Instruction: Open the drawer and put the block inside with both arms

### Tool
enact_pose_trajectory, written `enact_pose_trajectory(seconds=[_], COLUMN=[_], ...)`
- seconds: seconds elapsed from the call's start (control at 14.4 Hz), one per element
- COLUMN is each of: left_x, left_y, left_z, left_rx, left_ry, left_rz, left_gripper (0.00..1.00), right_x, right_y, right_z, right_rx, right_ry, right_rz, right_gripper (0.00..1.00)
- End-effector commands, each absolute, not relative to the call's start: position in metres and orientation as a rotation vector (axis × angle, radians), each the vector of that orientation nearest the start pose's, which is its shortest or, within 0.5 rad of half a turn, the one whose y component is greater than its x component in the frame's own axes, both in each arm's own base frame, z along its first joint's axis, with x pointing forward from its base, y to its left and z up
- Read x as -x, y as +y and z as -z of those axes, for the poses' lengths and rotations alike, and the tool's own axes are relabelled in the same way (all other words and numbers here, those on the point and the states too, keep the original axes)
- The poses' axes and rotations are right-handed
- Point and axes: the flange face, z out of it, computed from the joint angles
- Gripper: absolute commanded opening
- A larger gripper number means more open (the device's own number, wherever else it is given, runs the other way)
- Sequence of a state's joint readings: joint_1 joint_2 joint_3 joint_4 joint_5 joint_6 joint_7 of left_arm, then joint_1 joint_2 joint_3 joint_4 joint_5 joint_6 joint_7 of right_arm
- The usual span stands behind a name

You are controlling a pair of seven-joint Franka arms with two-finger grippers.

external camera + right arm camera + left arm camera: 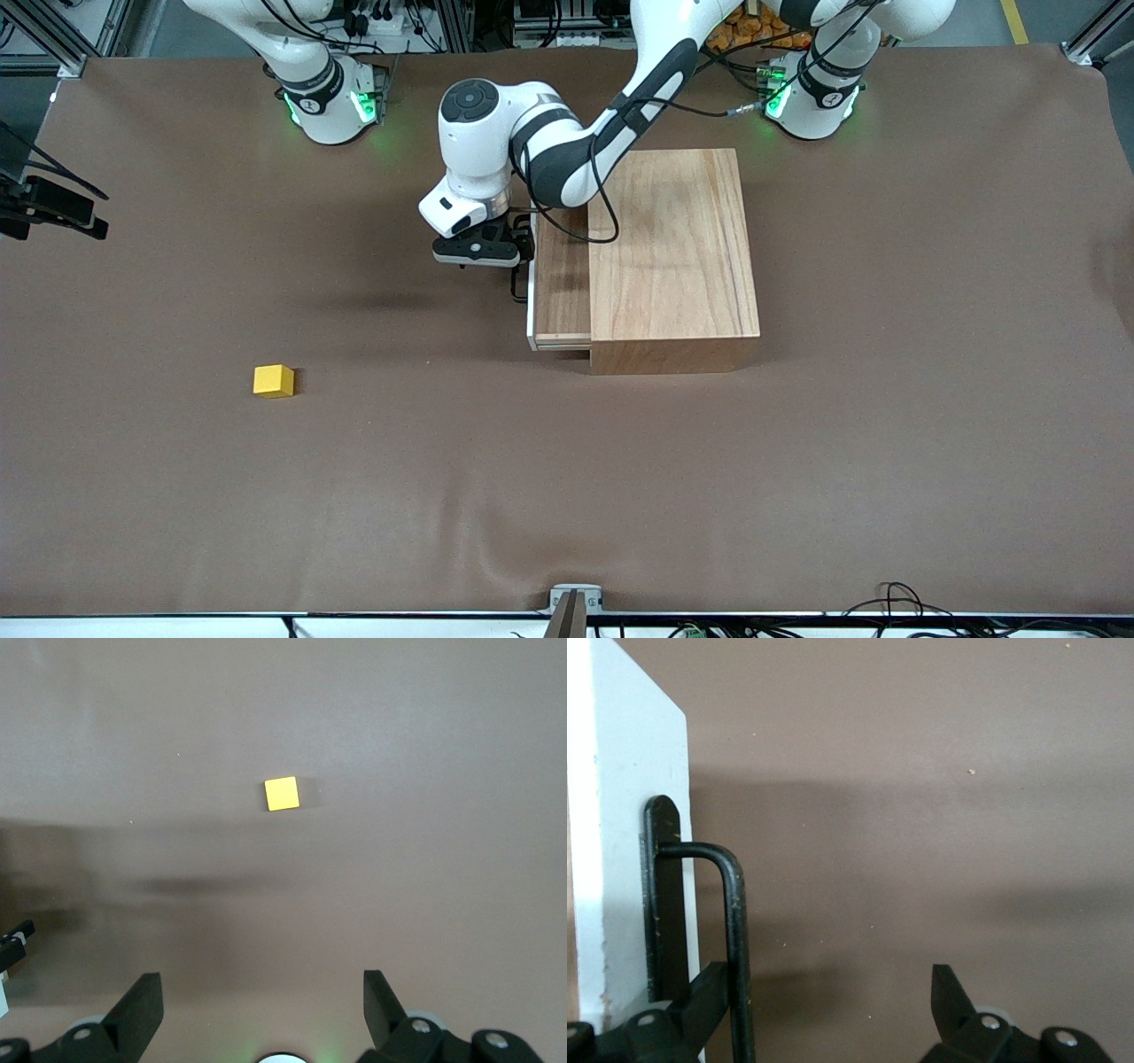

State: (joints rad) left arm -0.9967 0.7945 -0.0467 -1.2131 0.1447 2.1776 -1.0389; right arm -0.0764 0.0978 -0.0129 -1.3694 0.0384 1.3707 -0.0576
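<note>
Wooden box (pixel 673 257): It sits on the brown worktop (pixel 567 496), close to the left arm's base. It is the landmark for everything else here.

Drawer (pixel 560 283): It sticks out of the box a little way, toward the right arm's end of the worktop. It looks only partly open. Its white front panel (pixel 629 842) stands at the outer edge.

Handle (pixel 731 930): This black bar is fixed on the white panel, on the side away from the box.

Left claw (pixel 514 266): It is right at the handle, in front of the drawer. Its fingers are spread wide, with one finger (pixel 700 997) on each side of the bar, not pinching it. It likely sits that way because it has finished pulling and let go of the bar.

Block (pixel 274 381): The small yellow cube rests on the worktop, well apart from the box, toward the right arm's end and nearer the front camera than the box. It is not in the drawer yet.

Right claw (pixel 264 997): It hangs high over the worktop and looks down on the block (pixel 282 794). Its fingers are spread wide and hold nothing. It is probably waiting for the left claw to move away.
</note>
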Motion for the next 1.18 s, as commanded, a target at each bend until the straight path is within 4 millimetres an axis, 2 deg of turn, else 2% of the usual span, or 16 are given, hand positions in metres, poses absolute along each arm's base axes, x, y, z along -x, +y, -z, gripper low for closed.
enact_pose_trajectory(seconds=[0.0, 0.35, 0.49, 0.62, 0.83, 0.9, 1.11], left_x=[-0.398, -0.399, -0.392, -0.382, -0.386, -0.388, -0.408], left_y=[-0.669, -0.673, -0.677, -0.68, -0.671, -0.668, -0.644], left_z=[-0.323, -0.325, -0.334, -0.348, -0.375, -0.381, -0.422], left_rx=[3.265, 3.305, 3.321, 3.327, 3.308, 3.31, 3.337], left_ry=[0.147, 0.153, 0.157, 0.166, 0.142, 0.126, 0.032], left_rz=[0.326, 0.365, 0.355, 0.325, 0.314, 0.303, 0.242], left_gripper=[1.0, 1.0, 1.0, 1.0, 1.0, 1.0, 1.0], right_x=[-0.561, -0.56, -0.56, -0.561, -0.561, -0.561, -0.561], right_y=[-0.048, -0.049, -0.049, -0.05, -0.049, -0.048, -0.049], right_z=[-0.65, -0.65, -0.65, -0.65, -0.651, -0.651, -0.651], right_rx=[3.077, 3.078, 3.078, 3.08, 3.08, 3.08, 3.089], right_ry=[0.034, 0.036, 0.039, 0.042, 0.037, 0.035, 0.037], right_rz=[-0.132, -0.139, -0.137, -0.135, -0.13, -0.13, -0.132], right_gripper=[1.0, 1.0, 1.0, 1.0, 1.0, 1.0, 1.0])
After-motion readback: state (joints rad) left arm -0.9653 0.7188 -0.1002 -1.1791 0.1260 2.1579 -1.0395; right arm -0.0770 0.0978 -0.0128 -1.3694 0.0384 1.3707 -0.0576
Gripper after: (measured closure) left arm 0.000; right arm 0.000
